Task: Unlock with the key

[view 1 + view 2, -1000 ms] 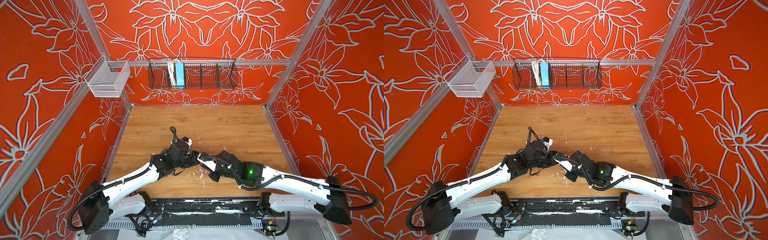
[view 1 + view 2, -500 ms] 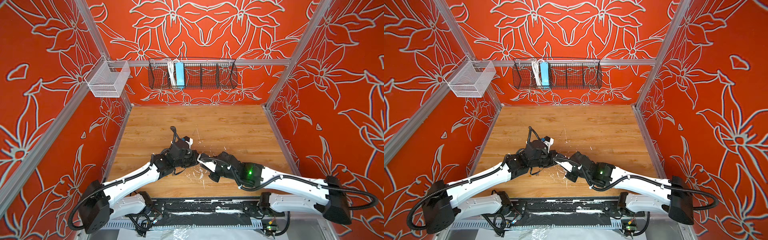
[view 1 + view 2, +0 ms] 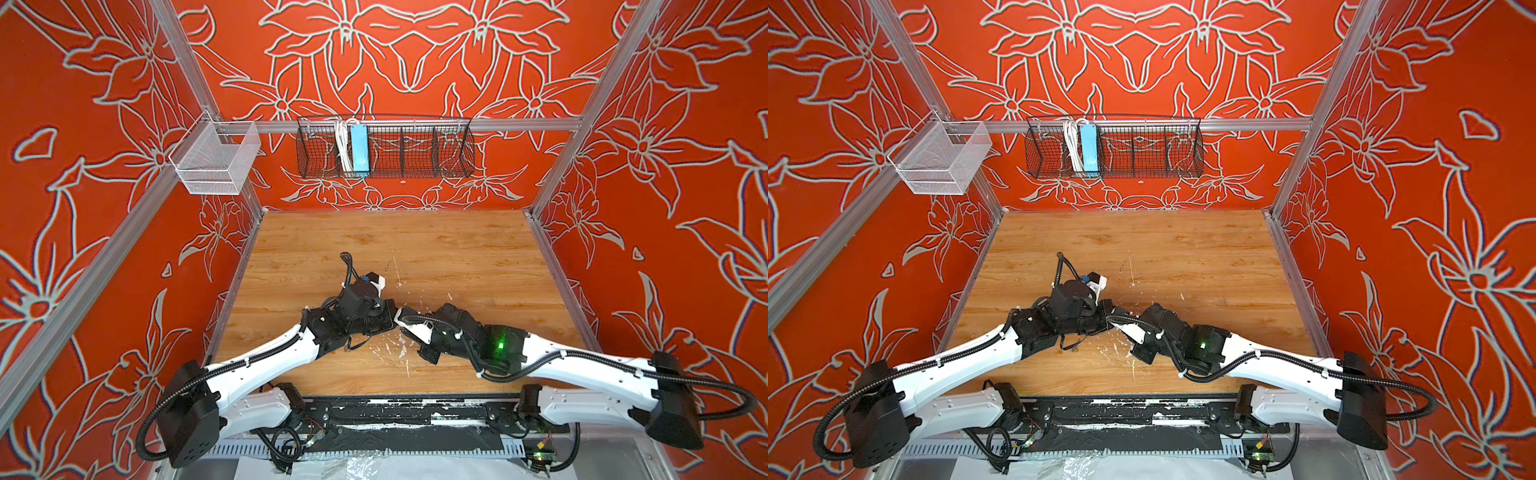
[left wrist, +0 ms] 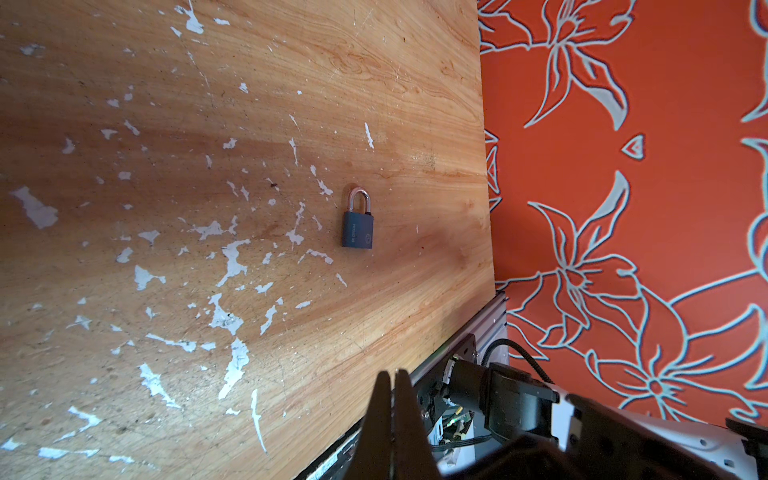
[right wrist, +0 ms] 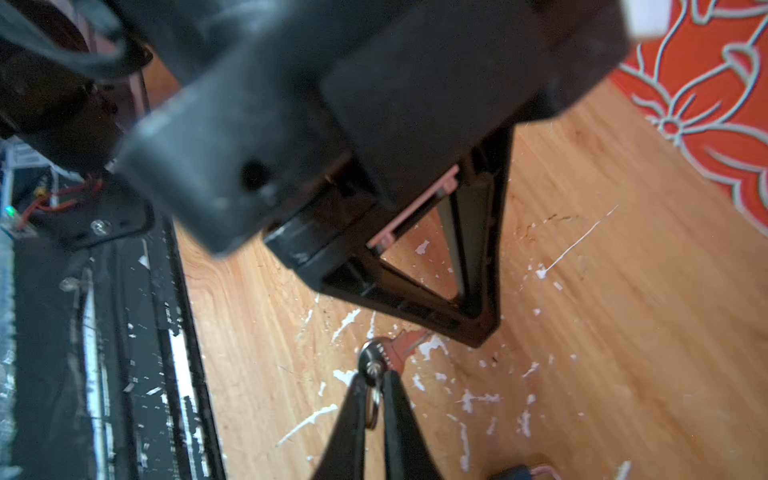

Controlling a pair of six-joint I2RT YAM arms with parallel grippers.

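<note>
Twofold hold, probably re-gripping for insertion: cradles key [image 5: 376, 359] head lower centre in right claw [image 5: 372, 376], narrowly apart, grip untellable; presses left claw [image 5: 478, 328] together at blade. Leaves padlock [image 4: 358, 226] flat on bench [image 4: 166, 124], mid-frame, shackle closed.

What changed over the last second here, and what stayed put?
The left gripper closed, its tips at the blade of the key; whether it grips it is unclear. The right gripper parted its jaws slightly around the key ring. Nothing else visibly shifted; the padlock lies apart on the table.
</note>
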